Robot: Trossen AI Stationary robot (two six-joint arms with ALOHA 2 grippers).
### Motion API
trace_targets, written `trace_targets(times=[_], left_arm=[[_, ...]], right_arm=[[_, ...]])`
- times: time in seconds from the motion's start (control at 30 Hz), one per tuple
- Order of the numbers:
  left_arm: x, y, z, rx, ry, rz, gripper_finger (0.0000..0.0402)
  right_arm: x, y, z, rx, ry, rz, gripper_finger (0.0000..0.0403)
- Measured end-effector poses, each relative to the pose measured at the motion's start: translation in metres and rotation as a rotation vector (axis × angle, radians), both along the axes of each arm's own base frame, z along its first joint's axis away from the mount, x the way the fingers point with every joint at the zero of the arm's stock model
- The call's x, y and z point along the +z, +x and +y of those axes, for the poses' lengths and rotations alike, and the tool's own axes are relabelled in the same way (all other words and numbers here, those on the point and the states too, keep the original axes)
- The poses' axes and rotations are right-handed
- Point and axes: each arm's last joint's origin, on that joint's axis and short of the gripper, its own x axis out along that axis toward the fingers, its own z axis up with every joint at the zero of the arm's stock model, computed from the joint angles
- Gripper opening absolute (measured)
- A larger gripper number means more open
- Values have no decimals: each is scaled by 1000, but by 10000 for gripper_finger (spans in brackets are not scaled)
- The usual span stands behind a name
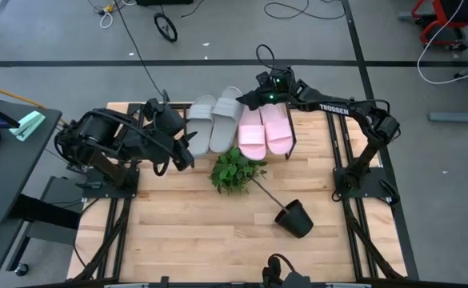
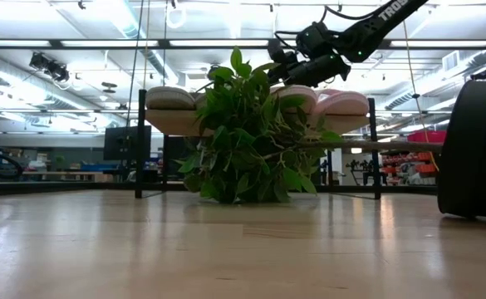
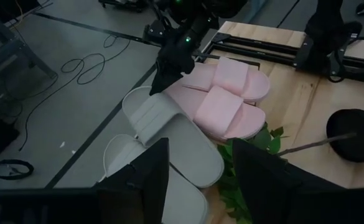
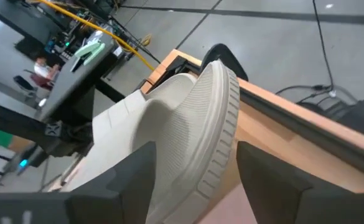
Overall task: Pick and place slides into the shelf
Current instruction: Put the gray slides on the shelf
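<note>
Grey and pink slides lie side by side on the shelf [image 1: 294,144] at the worktop's far edge: two grey slides [image 1: 200,124] [image 1: 226,118] toward the left, two pink slides [image 1: 252,134] [image 1: 278,130] toward the right, all four touching their neighbours. The right gripper [image 1: 250,99] hangs over the far end of the inner grey slide, beside the pink pair, its fingers spread with that slide's rim showing between them in its wrist view; whether they touch it I cannot tell. The left gripper [image 1: 187,152] sits near the worktop's left edge, just beside the outer grey slide, fingers spread and holding nothing. A plant [image 1: 235,170] lies in front of the shelf, its stem running to a tipped black pot [image 1: 295,218] nearer the front.
</note>
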Motion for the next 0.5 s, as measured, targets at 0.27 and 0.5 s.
trace_targets(times=[0.27,0.5], left_arm=[[0,0,0,0,1,1,180],[0,1,0,-2,3,3,179]], right_arm=[[0,1,1,-15,-89,27,240],[20,7,0,11,-204,0,245]])
